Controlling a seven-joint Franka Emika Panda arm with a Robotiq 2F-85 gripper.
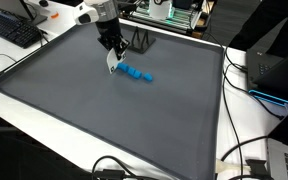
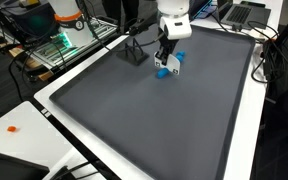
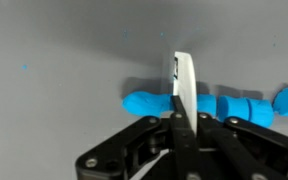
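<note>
One row of blue dough pieces (image 1: pixel 137 73) lies on the grey desk (image 1: pixel 104 125). One gripper (image 1: pixel 112 66) stands at its 9 o'clock end, fingers (image 3: pixel 184 80) pressed together on a thin white card.

grey mat (image 1: pixel 104 110) on white table (image 2: pixel 4 112), keyboard (image 1: pixel 14 30) nearby.

My arm (image 2: pixel 172 18) is white, smooth and round. My claw (image 1: pixel 111 64) is black. Up close its black frame has little round screws (image 3: pixel 203 120), and my fingers (image 3: pixel 182 80) are black.
</note>
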